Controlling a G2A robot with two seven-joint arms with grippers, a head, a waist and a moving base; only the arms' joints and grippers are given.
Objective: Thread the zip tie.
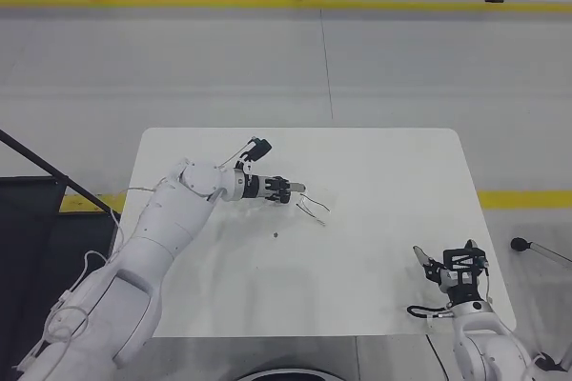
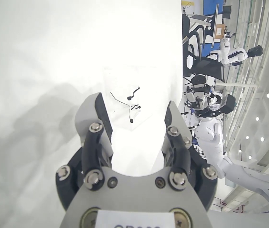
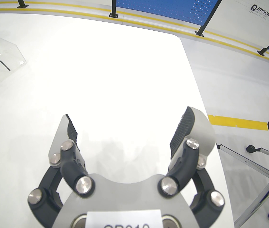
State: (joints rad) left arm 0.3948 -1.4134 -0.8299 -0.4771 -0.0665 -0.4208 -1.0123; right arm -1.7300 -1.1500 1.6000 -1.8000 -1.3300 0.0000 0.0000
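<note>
Counter (image 1: 381, 286): white. Zip ties (image 2: 129, 98): several thin black strands lying loose inside a clear tray (image 3: 8, 48), near the centre of the top view. Left gripper (image 1: 296, 188): jaws spread, holding nothing, just left of the ties. Right gripper (image 1: 446, 255): jaws spread, empty, at lower right of the top view, well apart from the tray. Small dark speck (image 1: 275, 233): on the counter below the left gripper.

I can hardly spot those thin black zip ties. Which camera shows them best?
The left wrist view: the zip ties lie straight ahead, heads visible. In the top view they are faint lines; the right wrist view cuts them off, inside a clear box.
</note>
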